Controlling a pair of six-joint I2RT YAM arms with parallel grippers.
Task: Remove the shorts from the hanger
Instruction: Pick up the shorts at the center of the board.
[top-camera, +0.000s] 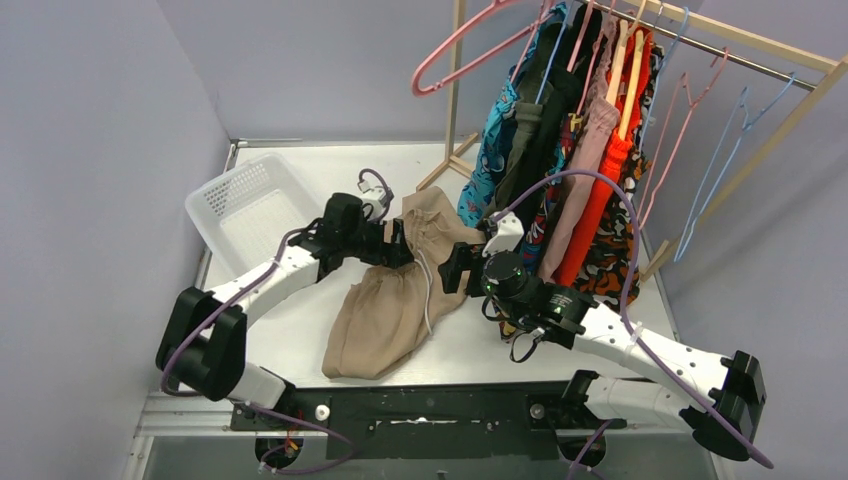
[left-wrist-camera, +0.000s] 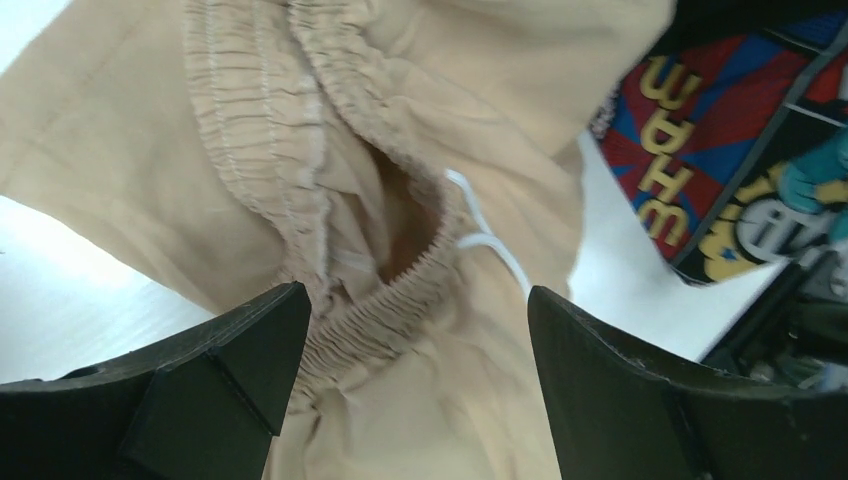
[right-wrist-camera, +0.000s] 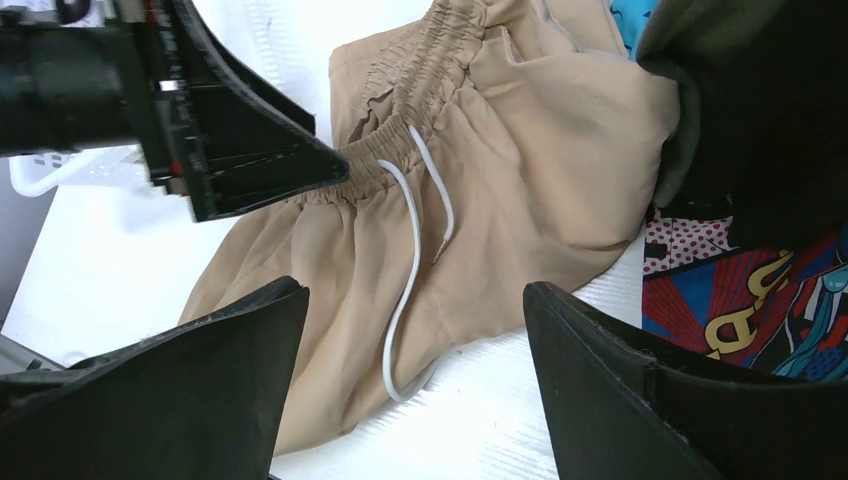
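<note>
A: Where are the tan shorts (top-camera: 395, 295) found?

B: They are laid on the surface (top-camera: 290, 325), free of any hanger, just beside the wooden rack (top-camera: 457, 100) on which the other shorts (top-camera: 590, 150) are hung. The waistband (left-wrist-camera: 300, 150) is turned toward the basket, one leg toward the near edge and the other toward the rack.

A: How are the end effectors held?

B: The left end effector (left-wrist-camera: 415, 310) is spread wide over the waistband and nothing is gripped. One fingertip (right-wrist-camera: 325, 170) may be touching the elastic, though that cannot be settled from the right wrist view. The right end effector (right-wrist-camera: 415, 310) is likewise released. It is poised above the white drawstring (right-wrist-camera: 410, 260), with the comic-print shorts (right-wrist-camera: 740, 310) close at its side.

A: Why are they so placed?

B: Removal of the tan pair is judged done. The jaws are probably kept open so that the tan pair can be gripped next. An empty pink hanger (top-camera: 452, 40) is seen at the rack's end.
</note>
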